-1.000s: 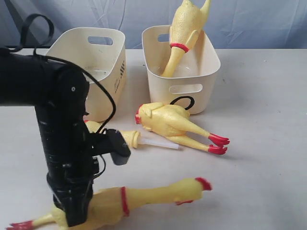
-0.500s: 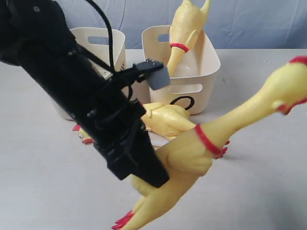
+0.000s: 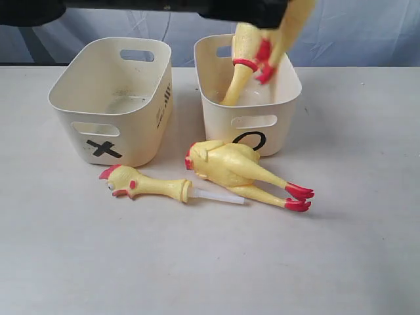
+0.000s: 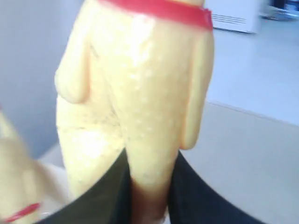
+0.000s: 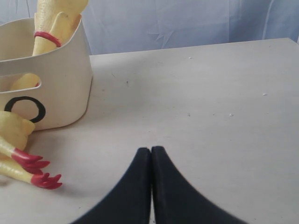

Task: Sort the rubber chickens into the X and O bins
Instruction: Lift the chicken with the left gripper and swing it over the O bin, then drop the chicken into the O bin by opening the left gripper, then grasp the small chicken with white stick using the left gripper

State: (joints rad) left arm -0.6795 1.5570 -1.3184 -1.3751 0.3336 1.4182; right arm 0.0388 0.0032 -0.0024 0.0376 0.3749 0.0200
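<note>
A black arm crosses the top of the exterior view, and my left gripper (image 4: pixel 149 189) is shut on the lower body of a large banded rubber chicken (image 4: pixel 140 93). That chicken (image 3: pixel 294 20) hangs above the O bin (image 3: pixel 252 121). Another large chicken (image 3: pixel 244 46) leans inside the O bin. The X bin (image 3: pixel 98 131) stands to its left and no chicken shows in it. A small chicken with a white tube (image 3: pixel 147 186) and a second small chicken (image 3: pixel 233 165) lie in front of the bins. My right gripper (image 5: pixel 151 150) is shut on nothing, low over bare table.
The right wrist view shows the O bin (image 5: pixel 60 79) and red chicken feet (image 5: pixel 32 170) off to one side of the gripper. A blue cloth backdrop (image 3: pixel 367 29) hangs behind the table (image 3: pixel 354 216).
The left arm lifted the large chicken off the table front and swung it up and back, over the O bin. The small chickens and bins stayed put.
</note>
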